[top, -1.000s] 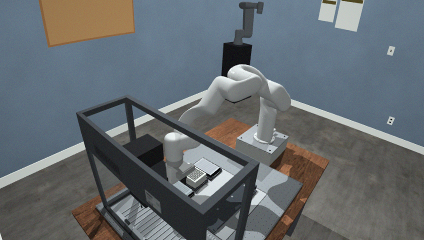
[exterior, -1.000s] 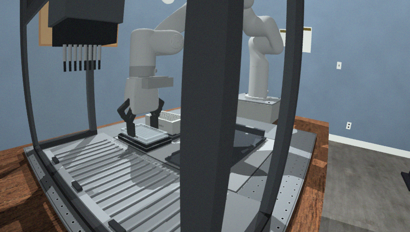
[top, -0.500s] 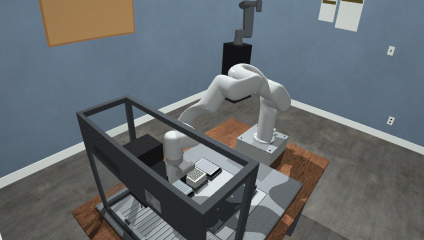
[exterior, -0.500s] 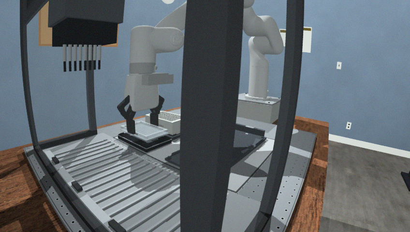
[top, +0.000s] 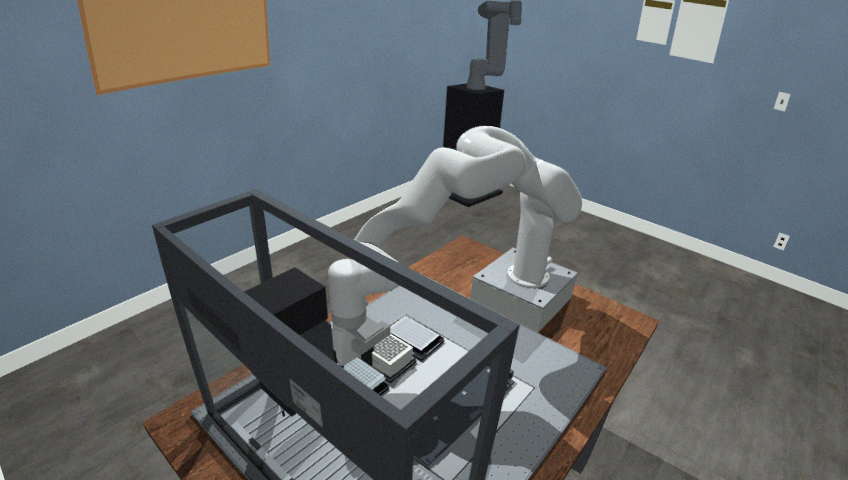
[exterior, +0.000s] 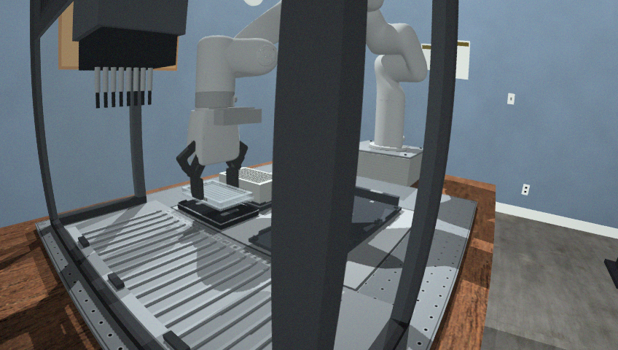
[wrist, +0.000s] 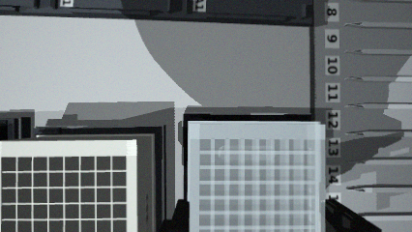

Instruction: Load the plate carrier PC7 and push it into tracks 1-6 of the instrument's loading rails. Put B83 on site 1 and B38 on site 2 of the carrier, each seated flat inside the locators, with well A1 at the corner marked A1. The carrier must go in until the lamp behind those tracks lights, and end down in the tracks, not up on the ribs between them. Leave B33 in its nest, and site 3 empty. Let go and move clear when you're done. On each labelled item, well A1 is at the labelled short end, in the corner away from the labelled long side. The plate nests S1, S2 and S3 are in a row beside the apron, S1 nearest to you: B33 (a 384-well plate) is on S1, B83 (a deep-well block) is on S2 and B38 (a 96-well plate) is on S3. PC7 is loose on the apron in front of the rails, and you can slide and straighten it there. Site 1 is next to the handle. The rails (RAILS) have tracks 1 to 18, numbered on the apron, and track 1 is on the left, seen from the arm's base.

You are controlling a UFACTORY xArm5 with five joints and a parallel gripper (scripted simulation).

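Observation:
My gripper (exterior: 215, 190) (wrist: 258, 217) is shut on B38, the clear pale-blue plate (top: 364, 373) (exterior: 221, 193) (wrist: 256, 179), across its long direction. B38 hangs level, a little above the black nest S3 (exterior: 220, 222) (wrist: 242, 117). B83, the tall white block (top: 392, 350) (exterior: 260, 189) (wrist: 68, 147), sits on S2 beside it. B33, the white plate (top: 416, 331), lies on S1. PC7, the dark carrier (exterior: 372, 211) (wrist: 251, 11), lies on the apron. A post hides part of it in the exterior view. Only its edge with A1 labels shows in the wrist view.
The ribbed rails (exterior: 190, 277) (wrist: 374, 39) lie beyond the apron, with track numbers 8 to 14 readable in the wrist view. A dark frame post (exterior: 318, 173) stands at the rails. A pipetting head (exterior: 130, 47) hangs above their far side. B83 is close beside my gripper.

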